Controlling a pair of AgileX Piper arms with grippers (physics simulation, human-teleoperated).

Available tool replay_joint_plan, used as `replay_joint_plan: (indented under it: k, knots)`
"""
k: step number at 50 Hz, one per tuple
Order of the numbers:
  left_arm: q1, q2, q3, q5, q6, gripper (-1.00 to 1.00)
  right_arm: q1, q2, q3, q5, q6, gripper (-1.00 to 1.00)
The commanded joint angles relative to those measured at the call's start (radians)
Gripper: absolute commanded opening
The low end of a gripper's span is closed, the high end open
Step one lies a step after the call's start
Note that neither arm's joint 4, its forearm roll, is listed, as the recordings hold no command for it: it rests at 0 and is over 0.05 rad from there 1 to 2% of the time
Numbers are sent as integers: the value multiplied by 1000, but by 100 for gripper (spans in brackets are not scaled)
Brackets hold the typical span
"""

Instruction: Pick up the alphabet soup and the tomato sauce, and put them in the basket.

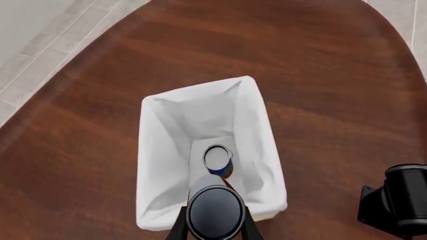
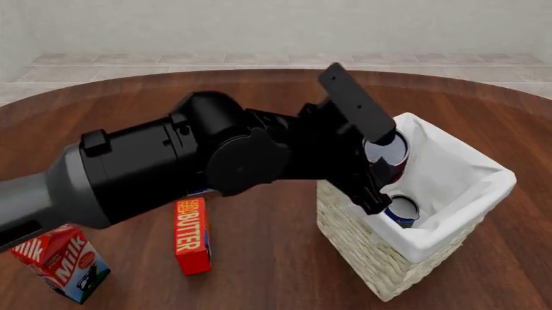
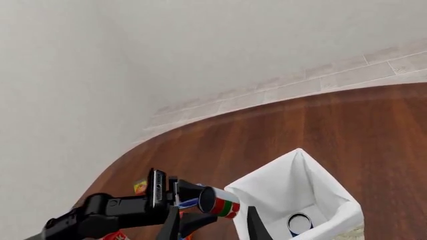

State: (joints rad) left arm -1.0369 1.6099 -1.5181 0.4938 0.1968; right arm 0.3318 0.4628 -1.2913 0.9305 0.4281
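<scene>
In the front view the left gripper (image 2: 384,169), centre-right, pinches the sauce can (image 2: 386,152) directly over the basket (image 2: 379,258), lower right; the can's axis is tilted. The soup can (image 2: 401,210) stands upright inside, just below. The right gripper (image 3: 210,227) is empty; whether its jaws are spread I cannot tell.

two cans in all: one blue-labelled soup can (image 2: 402,210) standing in the bottom of the basket, one red-and-green sauce can (image 3: 219,202) held above it; one wicker basket (image 2: 362,242) with a white lining; one red butter box (image 2: 191,235); one milk carton (image 2: 62,261); one round wooden table (image 2: 258,271); two robot arms, the left arm (image 2: 172,165) large in the front view, part of the right arm (image 1: 398,200) seen from the left wrist.
</scene>
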Motion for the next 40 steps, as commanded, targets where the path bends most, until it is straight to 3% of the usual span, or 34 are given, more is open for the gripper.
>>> replay_joint_plan:
  k: [1, 22, 40]
  knots:
    - [-2, 48, -50, 5, 19, -100, -2, -5, 9, -8, 3, 100]
    - [-20, 147, -176, 122, 59, -100, -4, -17, 7, -2, 14, 100]
    - [-23, 218, -244, 196, 75, -100, -7, 9, 51, -74, 18, 100]
